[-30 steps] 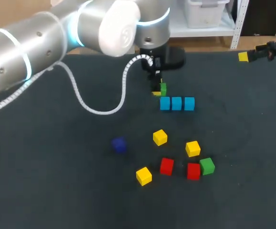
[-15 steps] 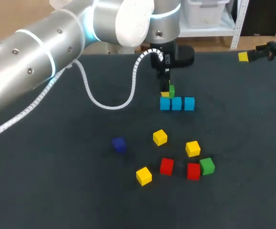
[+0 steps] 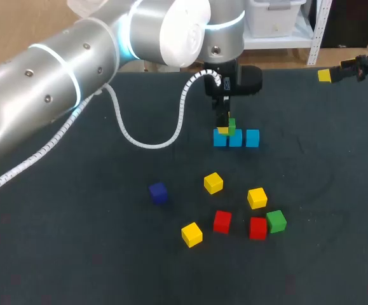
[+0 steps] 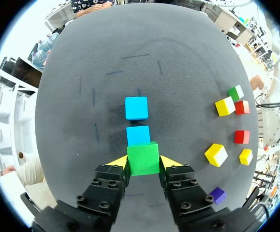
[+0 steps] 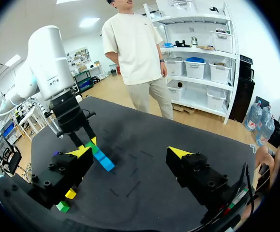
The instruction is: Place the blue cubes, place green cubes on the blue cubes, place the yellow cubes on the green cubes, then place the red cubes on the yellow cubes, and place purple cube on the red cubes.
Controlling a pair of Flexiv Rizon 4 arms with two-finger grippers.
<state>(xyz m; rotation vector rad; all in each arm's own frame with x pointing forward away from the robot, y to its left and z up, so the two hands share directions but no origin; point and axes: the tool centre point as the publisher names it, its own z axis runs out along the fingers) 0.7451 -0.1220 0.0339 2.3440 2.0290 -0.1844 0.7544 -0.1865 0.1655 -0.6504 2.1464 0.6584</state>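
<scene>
Three blue cubes [image 3: 236,138] lie in a row at the table's middle back. My left gripper [image 3: 227,129] is shut on a green cube [image 3: 231,124] and holds it just over the row's left end. In the left wrist view the green cube [image 4: 143,158] sits between the yellow fingertips [image 4: 116,162] and hides the nearest blue cube, with two blue cubes [image 4: 138,136] showing ahead of it. Whether the green cube touches the blue one I cannot tell. My right gripper [image 5: 130,152] stands open and empty, far off at the table's back right corner [image 3: 327,76].
Loose cubes lie in the near middle: yellow ones [image 3: 213,183] [image 3: 257,197] [image 3: 192,234], red ones [image 3: 222,221] [image 3: 257,227], a green one [image 3: 276,220] touching the right red one, and a purple one [image 3: 158,192] off to the left.
My left gripper has carried the green cube to the right and down, from beside the blue row's left end to just above it. The right arm has stayed put.
</scene>
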